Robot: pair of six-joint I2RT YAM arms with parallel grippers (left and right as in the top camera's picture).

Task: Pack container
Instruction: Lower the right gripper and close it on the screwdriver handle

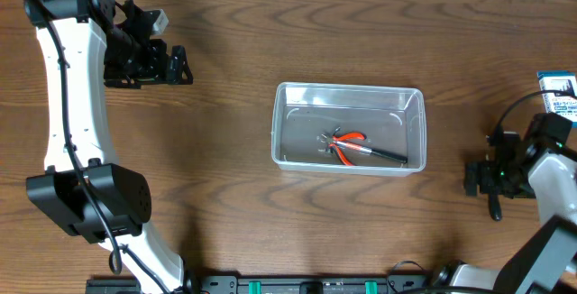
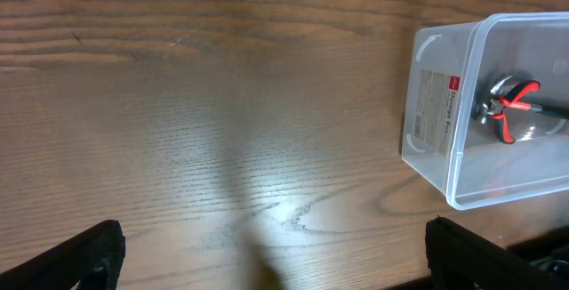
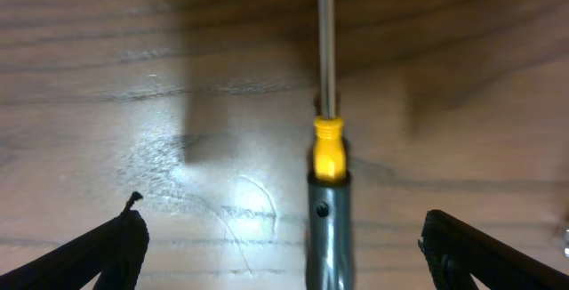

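One red-handled tool (image 1: 348, 146), apparently pliers, lies inside the clear container (image 1: 349, 87).

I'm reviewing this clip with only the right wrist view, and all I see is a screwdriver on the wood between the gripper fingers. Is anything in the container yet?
Observer: Yes. The overhead view shows red-handled pliers lying inside the container.
Operator: Where does the container sit relative to the right gripper?
Observer: It is at the middle of the table. The right gripper is off near the right edge, well apart from it.
Operator: What about the other arm?
Observer: The left gripper is open and holds nothing, over bare wood on the container's far-left side.
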